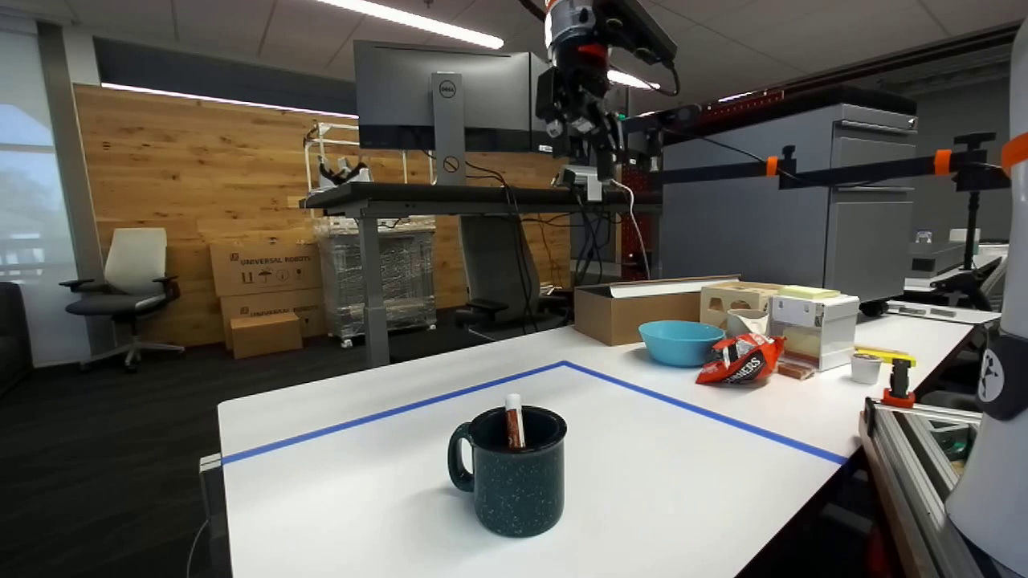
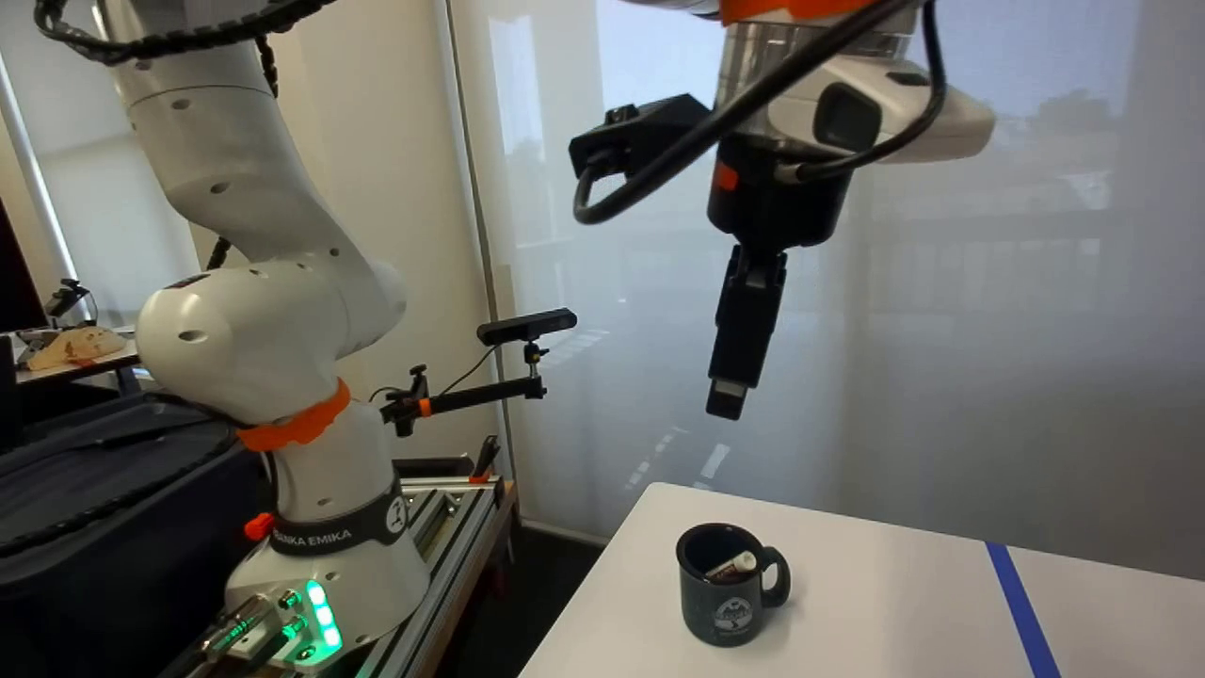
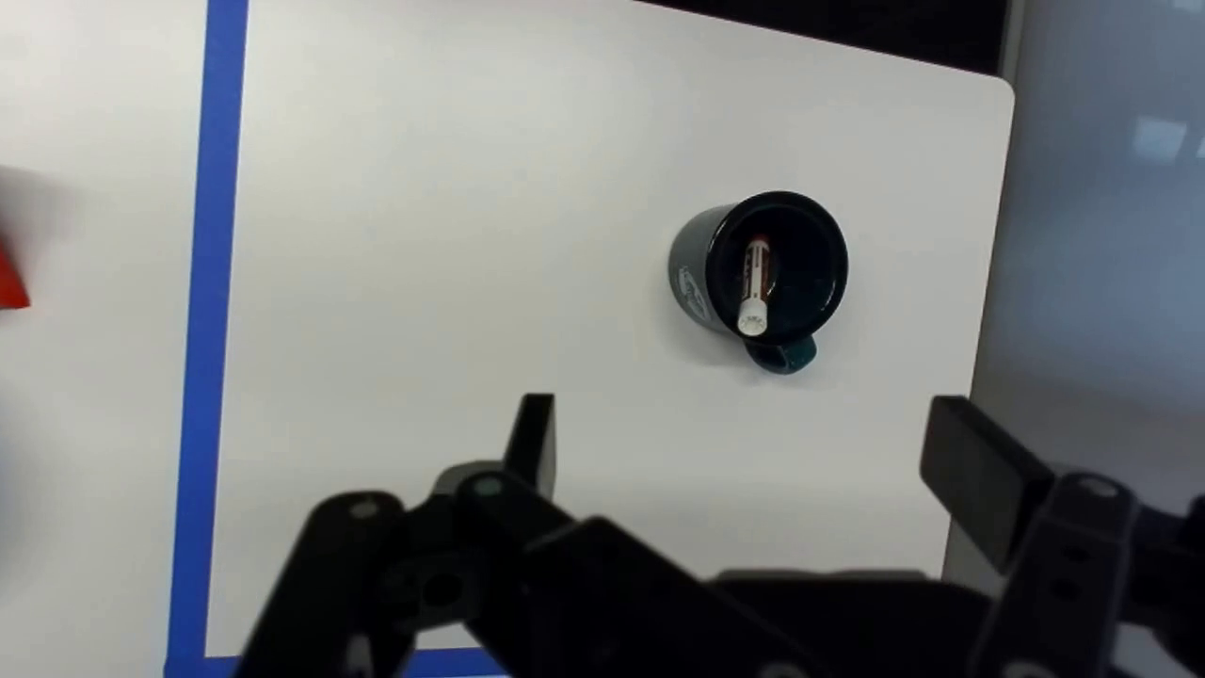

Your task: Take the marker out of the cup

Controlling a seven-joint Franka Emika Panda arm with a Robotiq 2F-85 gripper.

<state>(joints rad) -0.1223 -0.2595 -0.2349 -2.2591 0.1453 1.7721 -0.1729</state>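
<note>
Marker [image 3: 756, 281] leans wht-end-up inside upright dk teal cup [image 1: 519, 491]

A table [image 1: 658, 449] stands before me, with blue tape [image 3: 208, 311] turning a corner on its top. Outside the tape, a bowl [image 1: 679, 347] sits just beside a red bag [image 1: 742, 359], a carton [image 1: 636, 318] behind the bowl. Near the bag I see a white box [image 1: 837, 325] with something yellow [image 1: 809, 292] on its top, then a tub [image 1: 866, 369]. A gray cabinet [image 1: 743, 233] rises behind them. Farther off, a monitor [image 1: 401, 95] shows me its back from a dark desk [image 1: 474, 202], and a dark chair [image 1: 494, 257] shows beneath its top. In front of the wood wall [image 1: 185, 177], two boxes marked Universal Robots [image 1: 261, 269] are stacked, a smaller box [image 1: 266, 335] before them. A pale chair [image 1: 137, 265] stands near the window [image 1: 28, 217].
</note>
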